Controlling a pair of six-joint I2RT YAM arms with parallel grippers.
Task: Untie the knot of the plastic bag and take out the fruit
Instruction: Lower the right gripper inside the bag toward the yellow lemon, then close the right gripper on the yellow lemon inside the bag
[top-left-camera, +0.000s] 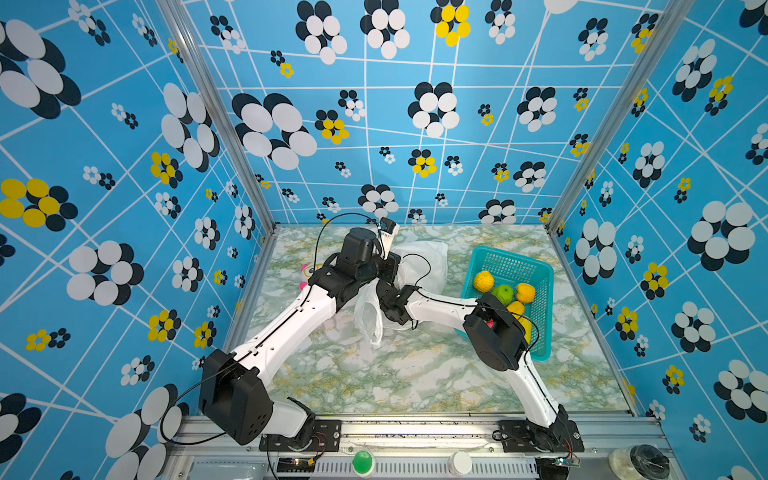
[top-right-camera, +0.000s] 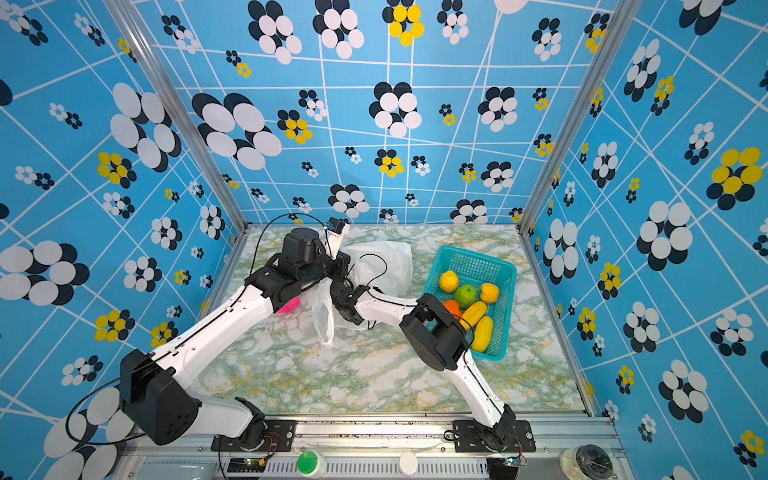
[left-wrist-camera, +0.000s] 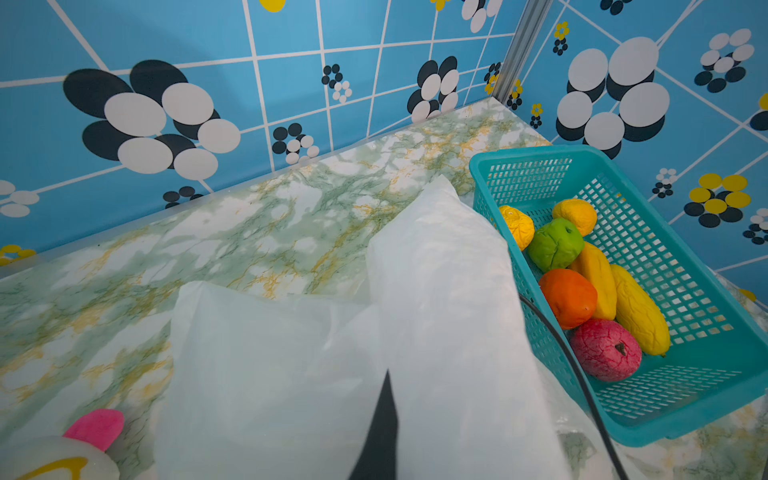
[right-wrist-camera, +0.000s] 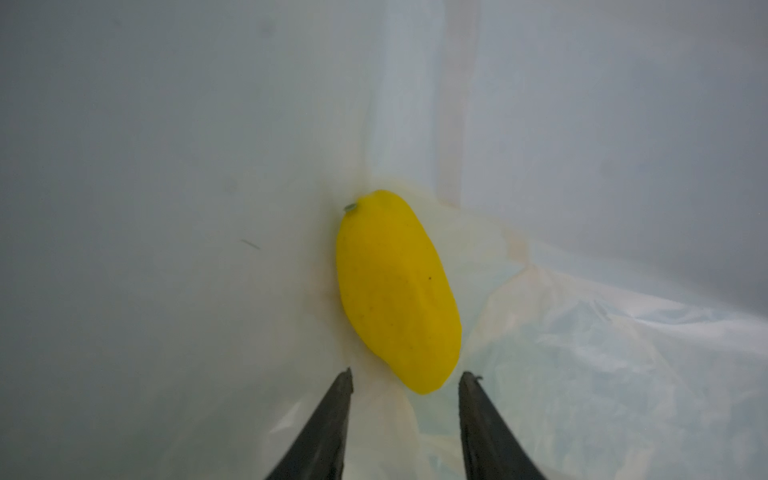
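Since R gripper (right-wrist-camera: 407, 374) is inside the plastic bag (right-wrist-camera: 166, 187) w/ jaws apart, and a yellow fruit (right-wrist-camera: 395, 291) lies just ahead, near end barely btwn the tips, go fwd until the tips straddle its fat middle, then close gently; avoid pinching film. L gripper (left-wrist-camera: 384, 419): jaws together, seemingly clamped on bag film, should hold the mouth up. Other fruit (left-wrist-camera: 569, 297) is in teal basket (left-wrist-camera: 685, 419), off to the side of L jaws. Knot not visible.

Blue walls (top-left-camera: 415, 124) with white lines and black, white and yellow flower prints close me in at nine, twelve and three o'clock. Silver posts (top-left-camera: 220, 124) mark the far corners. My green-and-gold-veined marble tabletop (top-left-camera: 415, 374) is evenly lit; a metal rail (top-left-camera: 415, 428) runs at six.
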